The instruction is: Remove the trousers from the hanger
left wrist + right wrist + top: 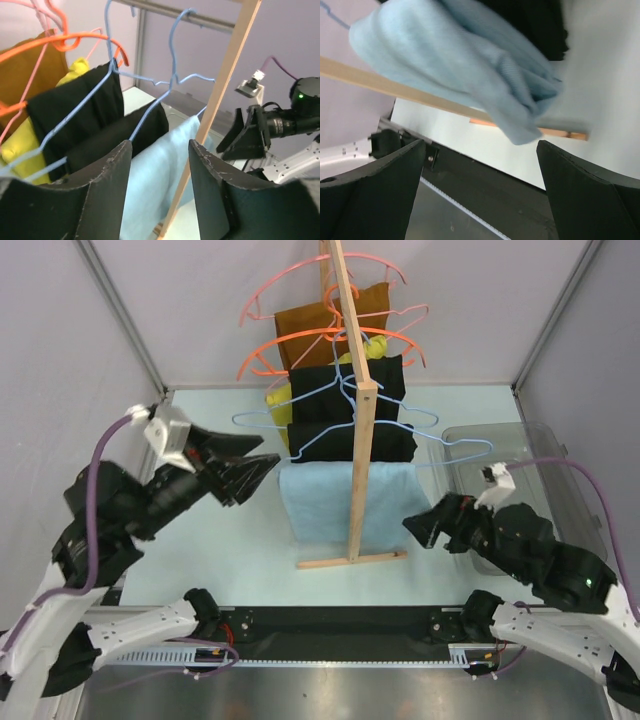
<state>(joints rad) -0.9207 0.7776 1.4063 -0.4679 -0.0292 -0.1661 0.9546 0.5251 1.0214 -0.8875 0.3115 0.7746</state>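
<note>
Top external view shows us the trousers point(315, 502) draped over the lower bar of the hanger point(470, 443). It hangs at the near end of a wooden rack point(360, 480), in front of the black garments point(390, 443). The left gripper point(262, 470) hovers just beside the trousers' upper left edge, not touching them. From its wrist camera we see its fingers spread with nothing held, the cloth lying beyond the gap. The right gripper point(415, 527) sits low near the trousers' lower right corner, apart from the cloth. Its wrist camera shows us its fingers wide apart and empty, looking across and slightly down at the hanging fold of cloth. A clear bin point(500, 430) stands at the right of the table point(230, 550).
</note>
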